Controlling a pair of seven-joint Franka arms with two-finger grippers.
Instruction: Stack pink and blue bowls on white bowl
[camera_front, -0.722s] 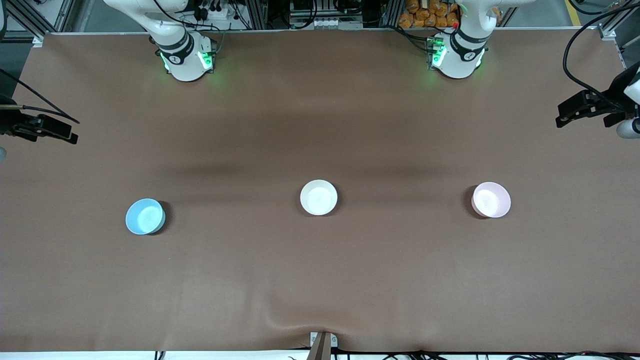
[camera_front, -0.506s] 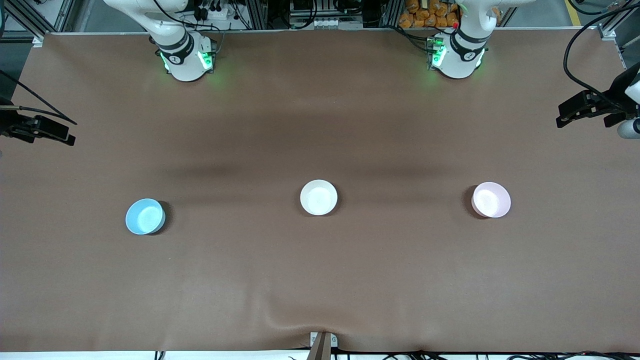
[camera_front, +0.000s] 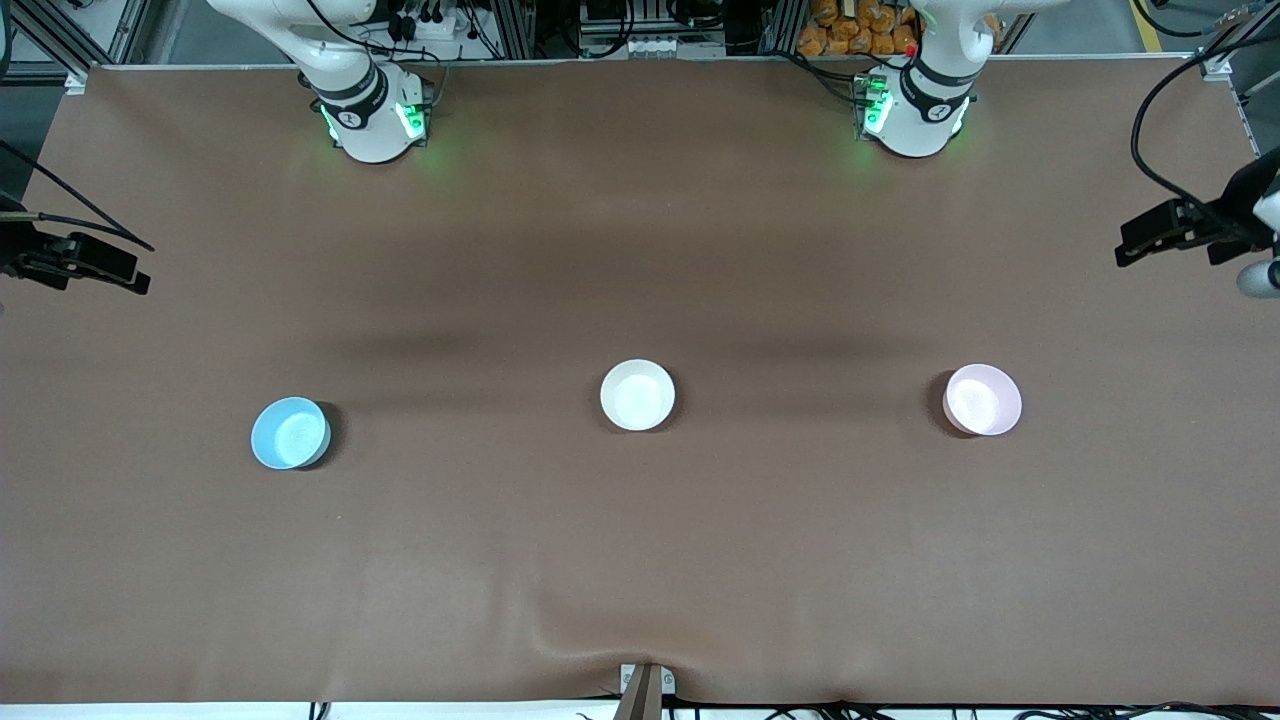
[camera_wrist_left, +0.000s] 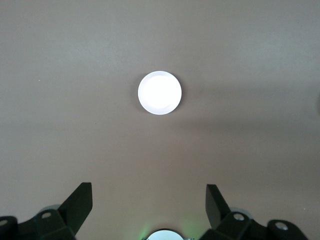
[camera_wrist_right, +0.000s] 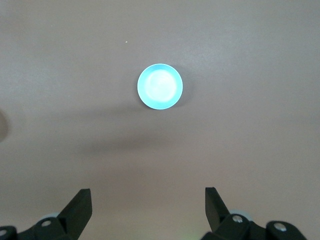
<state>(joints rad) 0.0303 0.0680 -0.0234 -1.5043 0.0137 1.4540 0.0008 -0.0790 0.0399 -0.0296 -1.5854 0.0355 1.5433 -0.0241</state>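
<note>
Three bowls stand in a row on the brown table. The light blue bowl (camera_front: 290, 432) is toward the right arm's end, the white bowl (camera_front: 637, 394) is in the middle, and the pale pink bowl (camera_front: 983, 399) is toward the left arm's end. My left gripper (camera_front: 1140, 240) hangs high over its end of the table, open and empty (camera_wrist_left: 148, 192). Its wrist view shows the pink bowl (camera_wrist_left: 159, 92) far below, washed out to near white. My right gripper (camera_front: 120, 272) hangs high over its own end, open and empty (camera_wrist_right: 147, 192), with the blue bowl (camera_wrist_right: 160, 86) far below.
The brown cloth (camera_front: 640, 560) covers the whole table and has a small ripple near the front edge. The arm bases (camera_front: 375, 115) (camera_front: 915, 110) stand along the back edge. Cables trail from both wrists.
Both grippers have shifted only slightly at the table's ends. The three bowls have not moved.
</note>
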